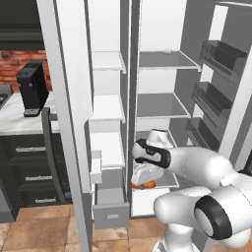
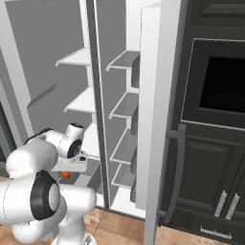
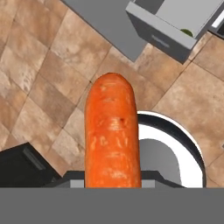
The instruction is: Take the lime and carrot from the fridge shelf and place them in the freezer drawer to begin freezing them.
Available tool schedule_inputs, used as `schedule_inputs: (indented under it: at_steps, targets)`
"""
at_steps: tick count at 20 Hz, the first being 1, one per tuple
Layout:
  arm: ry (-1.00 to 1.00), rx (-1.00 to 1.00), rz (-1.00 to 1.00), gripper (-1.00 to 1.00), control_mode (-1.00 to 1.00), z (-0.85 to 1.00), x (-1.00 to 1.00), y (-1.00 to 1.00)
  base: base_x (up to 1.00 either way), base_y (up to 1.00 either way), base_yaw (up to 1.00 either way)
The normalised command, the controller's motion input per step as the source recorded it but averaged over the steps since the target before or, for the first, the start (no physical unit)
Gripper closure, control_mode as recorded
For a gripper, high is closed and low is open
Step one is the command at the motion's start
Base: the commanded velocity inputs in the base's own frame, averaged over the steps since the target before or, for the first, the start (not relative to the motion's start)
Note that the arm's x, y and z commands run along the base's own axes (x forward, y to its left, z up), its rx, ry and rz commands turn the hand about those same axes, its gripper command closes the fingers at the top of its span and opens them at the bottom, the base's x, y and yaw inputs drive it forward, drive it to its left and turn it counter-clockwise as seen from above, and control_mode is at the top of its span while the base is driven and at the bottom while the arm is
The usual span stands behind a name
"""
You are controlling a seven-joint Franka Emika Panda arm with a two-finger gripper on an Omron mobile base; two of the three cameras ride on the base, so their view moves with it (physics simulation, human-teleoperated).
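Observation:
My gripper is shut on the carrot, a stubby orange root that points away from the hand over the tiled floor. In the left base view the carrot hangs under the gripper, in front of the lowest pale grey fridge shelf. It shows as an orange spot below the hand in the right base view. The freezer drawer is pulled open to the lower left of the hand. In the hand view the freezer drawer holds the lime, a dark green sliver behind its front wall.
Both fridge doors stand open, the right one with dark bins. A small white lump lies on the top shelf. Black cabinets and a counter with a coffee machine are at the left. An oven column stands at the right.

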Motion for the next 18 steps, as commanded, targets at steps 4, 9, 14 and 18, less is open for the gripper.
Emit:
schedule_inputs:
  at_steps: [4, 9, 14, 18]
  targets:
    - [0.02, 0.00, 0.03, 1.00, -1.00, -0.31, 0.50, 0.00, 0.00, 0.00, 0.00]
    - [0.01, 0.00, 0.03, 1.00, -1.00, -0.27, 0.48, 0.02, 0.00, 0.00, 0.00]
    - [0.01, 0.00, 0.03, 1.00, -1.00, -0.28, 0.43, 0.03, 0.00, 0.00, 0.00]
    - [0.00, 0.00, 0.03, 1.00, -1.00, -0.39, 0.14, 0.09, 0.00, 0.00, 0.00]
